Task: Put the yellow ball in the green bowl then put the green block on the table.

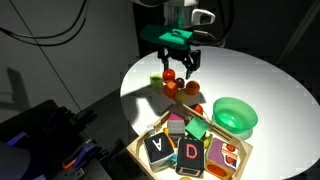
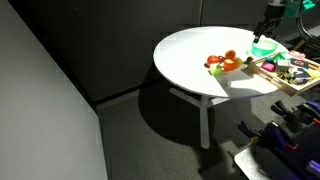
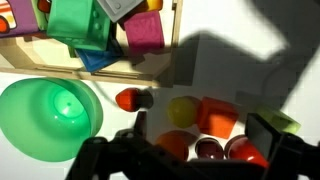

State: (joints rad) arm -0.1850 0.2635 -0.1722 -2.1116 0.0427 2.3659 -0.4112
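STEP: grasp yellow ball (image 3: 183, 110) | END EFFECTOR (image 1: 178, 67): spread, overhead | METHOD: I centre on it, descend vertically; orange ball (image 3: 175, 143) seemingly touches it.

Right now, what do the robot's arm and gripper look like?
The gripper has two black, angular fingers under a bright green mount. Above it the arm is light grey and white. In the wrist view the fingers look plain black. Black cables show beside the arm; no markings are clear enough to tell.

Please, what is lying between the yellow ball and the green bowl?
In the wrist view, one small red object lies between the yellow ball and the green bowl; otherwise bare table.
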